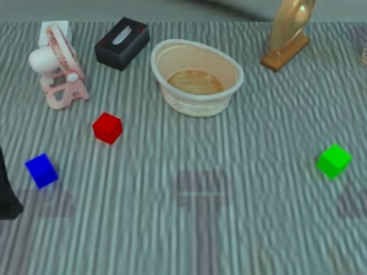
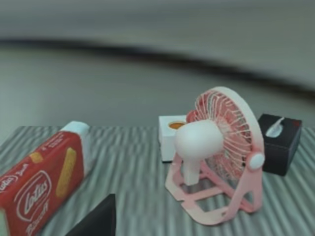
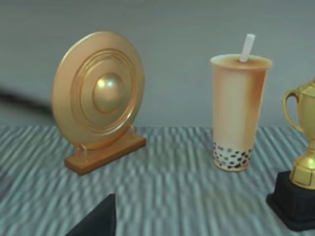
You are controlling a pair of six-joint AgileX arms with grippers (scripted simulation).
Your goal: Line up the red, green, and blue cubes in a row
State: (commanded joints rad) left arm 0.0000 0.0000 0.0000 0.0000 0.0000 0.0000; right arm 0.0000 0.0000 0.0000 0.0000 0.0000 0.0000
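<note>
Three cubes lie apart on the striped cloth in the top view. The red cube [image 1: 107, 127] is left of centre, the blue cube [image 1: 41, 170] is near the left edge, and the green cube [image 1: 334, 160] is far right. My left gripper [image 1: 8, 199] shows as a dark shape at the left edge, just below and left of the blue cube, touching nothing. My right arm is outside the top view. Each wrist view shows a single dark fingertip [image 2: 104, 219] [image 3: 104, 216] with nothing against it, and no cube.
Along the back stand a pink fan [image 1: 60, 66], a small white box [image 1: 54, 30], a black tissue box [image 1: 121, 43], a woven basket [image 1: 166, 91] and a gold disc on a stand [image 1: 289, 31]. A red biscuit pack [image 2: 42, 187], a bubble tea cup [image 3: 238, 113] and a trophy [image 3: 302, 182] sit beyond.
</note>
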